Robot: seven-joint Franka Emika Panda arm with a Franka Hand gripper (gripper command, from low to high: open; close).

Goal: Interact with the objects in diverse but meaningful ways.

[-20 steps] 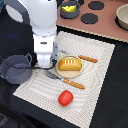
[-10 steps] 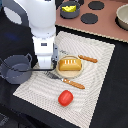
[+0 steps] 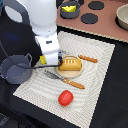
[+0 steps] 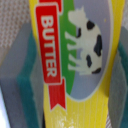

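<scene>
Dark worktop [image 3: 107, 107] with a striped beige mat [image 3: 95, 75] on it; brown counter [image 3: 107, 25] at the back.

Pincer [image 3: 50, 56] sits low over the mat's edge on the exterior view's left, under the white arm [image 3: 37, 20]. Wrist view: butter [image 4: 75, 65] fills the frame between two teal pads [image 4: 27, 85], both pressed against its sides, so the pincer is closed on it. Label reads BUTTER on a red banner, with a black-and-white cow. In the exterior view only a yellow bit of butter [image 3: 43, 60] shows below the pincer. Can't tell if it touches the mat.

Just beside the pincer, toward the exterior view's right: bread [image 3: 70, 64] on a round wooden board [image 3: 70, 73]. Orange-handled fork [image 3: 66, 80] lies in front of the board, tines pointing at the pincer side. Second orange-handled tool [image 3: 88, 59] behind the bread, partly hidden.

Grey-blue pot [image 3: 15, 70] on the worktop at the exterior view's left of the pincer, off the mat, near but apart.

Tomato [image 3: 65, 97] on the mat, nearer the camera, well apart from the pincer.

On the counter: dark pot [image 3: 69, 10] with yellow cheese [image 3: 69, 7] inside, two black discs [image 3: 90, 19], a bowl [image 3: 123, 17] at the exterior view's right edge.
</scene>
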